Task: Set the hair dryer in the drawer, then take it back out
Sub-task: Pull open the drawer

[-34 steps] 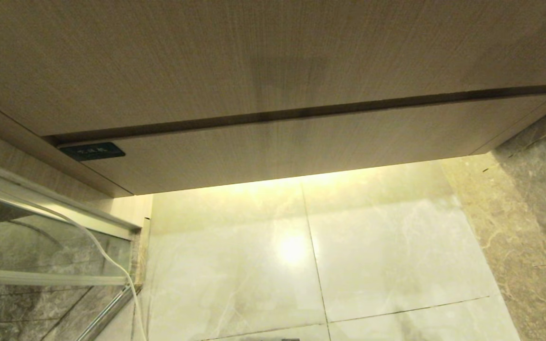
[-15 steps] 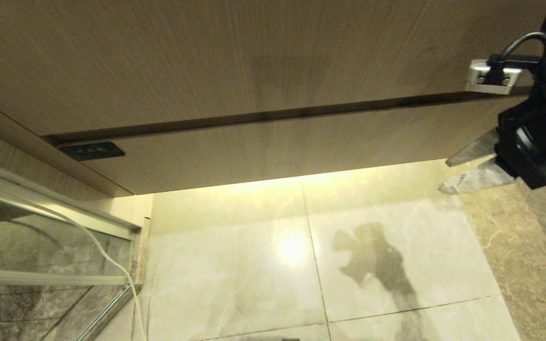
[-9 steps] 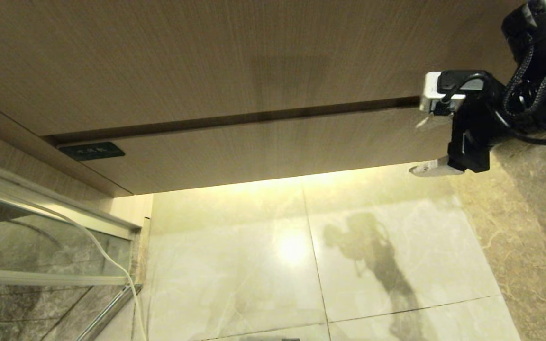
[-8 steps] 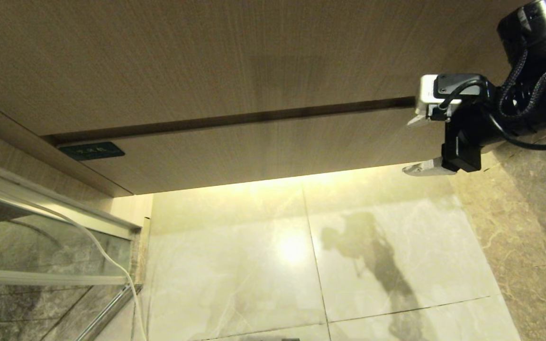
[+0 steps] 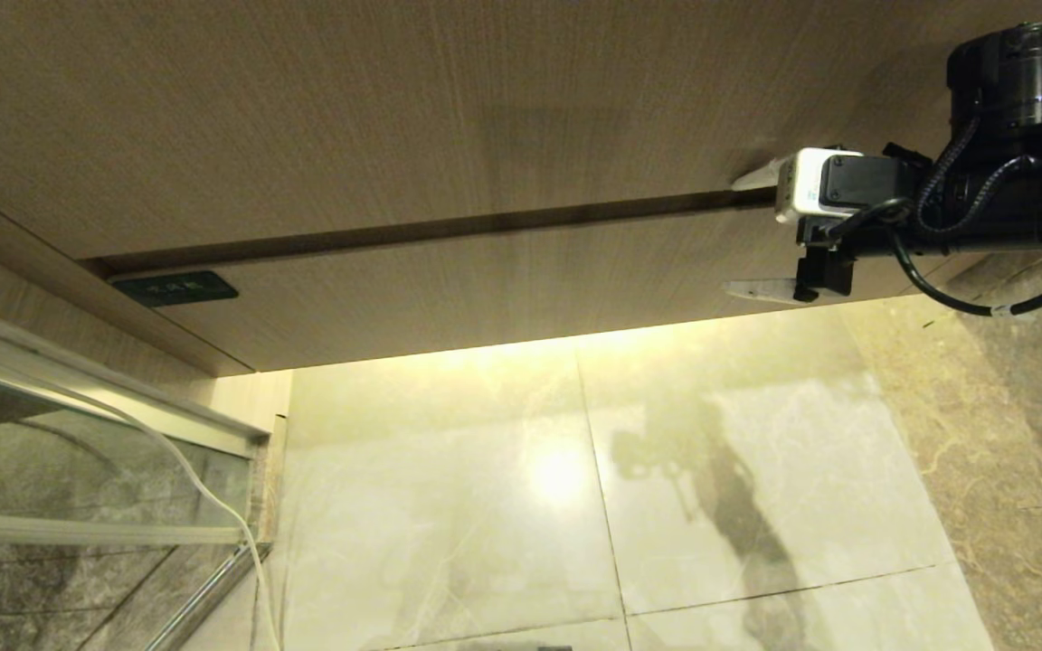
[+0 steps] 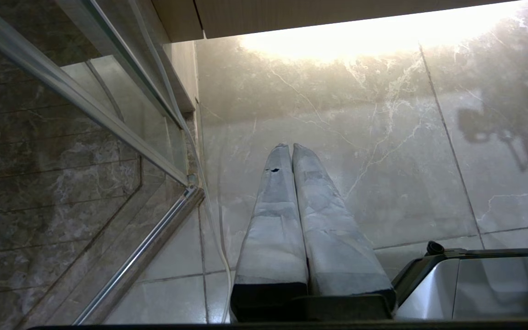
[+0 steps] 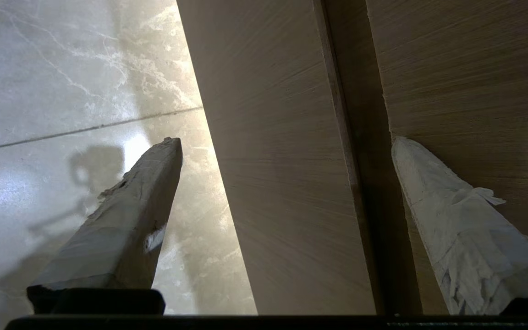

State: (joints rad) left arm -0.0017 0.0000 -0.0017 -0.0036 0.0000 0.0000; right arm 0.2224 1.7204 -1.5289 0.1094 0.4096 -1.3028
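The drawer (image 5: 503, 280) is pushed in, its low wood-grain front carrying a small dark label (image 5: 175, 288) at the left corner. My right gripper (image 5: 743, 231) stands open at the drawer's right end. One finger (image 5: 756, 172) lies over the gap above the front, the other (image 5: 756, 289) at its lower edge. In the right wrist view the drawer front (image 7: 282, 183) fills the space between the open right gripper (image 7: 284, 144) fingers. My left gripper (image 6: 287, 146) is shut and empty, pointing at the floor. The hair dryer is out of view.
A taller plain wood-grain panel (image 5: 485, 108) sits above the drawer. A glass shower screen (image 5: 78, 452) with a white hose (image 5: 213, 506) stands at the left. Pale floor tiles (image 5: 711, 470) lie below, a marble wall (image 5: 1027, 380) at the right. My base (image 6: 475, 284) shows beside the left gripper.
My right arm came in from the right, rolled its wrist, opened its fingers wide and moved left until they straddle the drawer front's right end.
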